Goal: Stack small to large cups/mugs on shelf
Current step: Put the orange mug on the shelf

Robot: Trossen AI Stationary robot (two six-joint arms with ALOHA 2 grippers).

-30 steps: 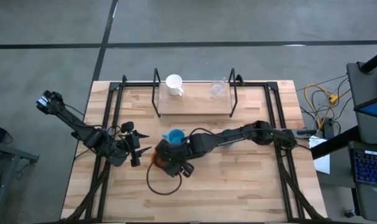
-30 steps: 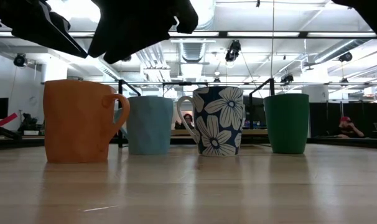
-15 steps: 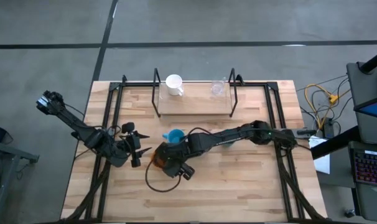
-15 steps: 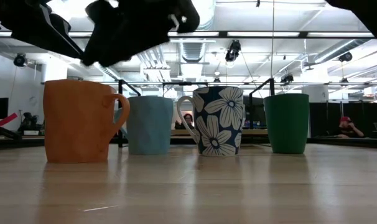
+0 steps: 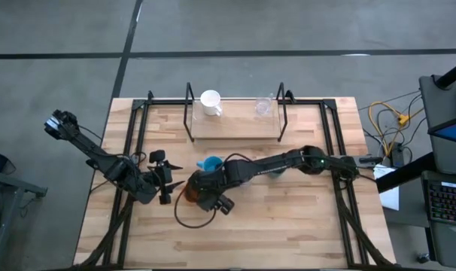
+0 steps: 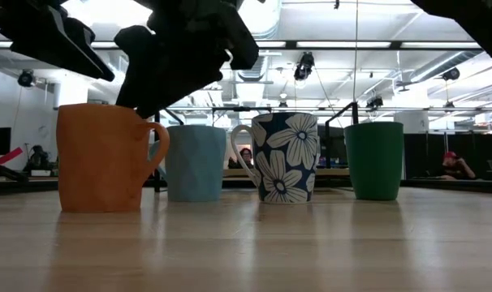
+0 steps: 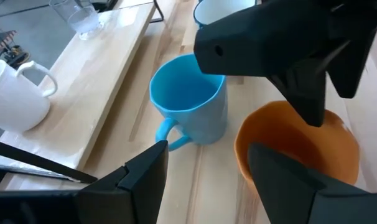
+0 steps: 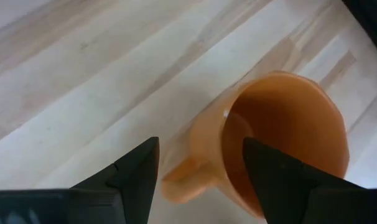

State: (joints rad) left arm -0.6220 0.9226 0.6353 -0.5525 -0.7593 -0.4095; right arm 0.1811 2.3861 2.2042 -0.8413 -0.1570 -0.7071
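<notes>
Done: white mug and clear glass stand on the shelf, side by side, not stacked
Left: orange mug, blue mug, flowered mug and green cup are on the table (nothing nested yet); I judge the task barely begun
Right gripper: jaws open, empty, poised over the orange mug's rim beside its handle
Left gripper: jaws open, empty, waiting just beside the orange and blue mugs
</notes>
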